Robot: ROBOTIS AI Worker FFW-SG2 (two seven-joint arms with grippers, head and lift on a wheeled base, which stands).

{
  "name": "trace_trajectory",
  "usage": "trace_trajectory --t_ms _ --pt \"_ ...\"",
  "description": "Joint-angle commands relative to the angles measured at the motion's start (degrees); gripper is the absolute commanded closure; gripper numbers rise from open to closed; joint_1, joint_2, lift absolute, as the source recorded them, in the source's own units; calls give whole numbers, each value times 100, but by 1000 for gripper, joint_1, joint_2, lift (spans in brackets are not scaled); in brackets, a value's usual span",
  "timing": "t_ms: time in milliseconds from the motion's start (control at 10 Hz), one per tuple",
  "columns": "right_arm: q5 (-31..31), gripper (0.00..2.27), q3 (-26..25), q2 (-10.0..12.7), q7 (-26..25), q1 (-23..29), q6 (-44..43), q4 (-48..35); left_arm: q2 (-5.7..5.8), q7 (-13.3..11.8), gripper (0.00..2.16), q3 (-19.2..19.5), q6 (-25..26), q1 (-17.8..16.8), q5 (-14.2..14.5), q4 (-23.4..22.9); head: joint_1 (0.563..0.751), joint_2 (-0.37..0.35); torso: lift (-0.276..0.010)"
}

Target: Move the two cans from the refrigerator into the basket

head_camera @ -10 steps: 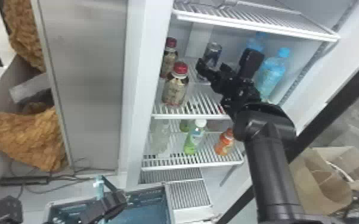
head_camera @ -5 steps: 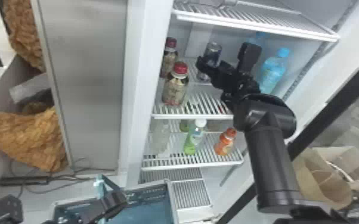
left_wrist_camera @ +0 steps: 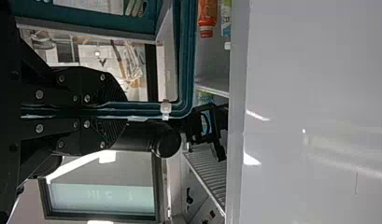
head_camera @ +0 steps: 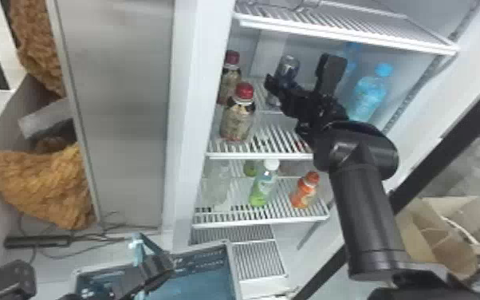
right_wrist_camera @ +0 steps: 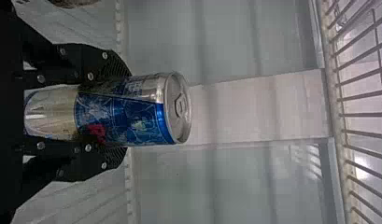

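Note:
My right gripper (head_camera: 302, 77) reaches over the refrigerator's upper shelf, its fingers on either side of a silver-and-blue can (head_camera: 288, 67). In the right wrist view the right gripper (right_wrist_camera: 124, 112) is shut on the can (right_wrist_camera: 128, 112), whose lid points away from the gripper. At the lower left of the head view, my left gripper (head_camera: 164, 265) is at the blue basket (head_camera: 207, 257). In the left wrist view the left gripper (left_wrist_camera: 121, 110) is shut on the rim of the basket (left_wrist_camera: 186, 51). No second can can be made out.
Two red-capped bottles (head_camera: 238, 119) stand left of the can, blue bottles (head_camera: 368, 93) right of it. A wire shelf (head_camera: 343, 34) hangs above. Green (head_camera: 265, 185) and orange (head_camera: 305, 191) bottles stand on the shelf below. A paper bag (head_camera: 446, 235) sits at the right.
The right gripper's fingers have drawn closer together around the can, and that gripper has risen slightly. The basket and left gripper have shifted a little to the right and toward the refrigerator.

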Motion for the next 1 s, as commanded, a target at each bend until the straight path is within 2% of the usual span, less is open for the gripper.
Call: trace_trajectory --t_ms 0,300,900 --pt "28 1265 -3 0 0 116 0 -146 0 -1 1191 2 -3 0 5 0 695 -294 -31" --pt "199 1265 -3 -26 -123 678 267 -1074 0 -1 1191 2 -17 28 40 0 695 -297 -31" --pt "-86 1268 -14 -193 -202 1564 689 -2607 0 -1 1191 -21 -17 71 40 0 695 -316 -31"
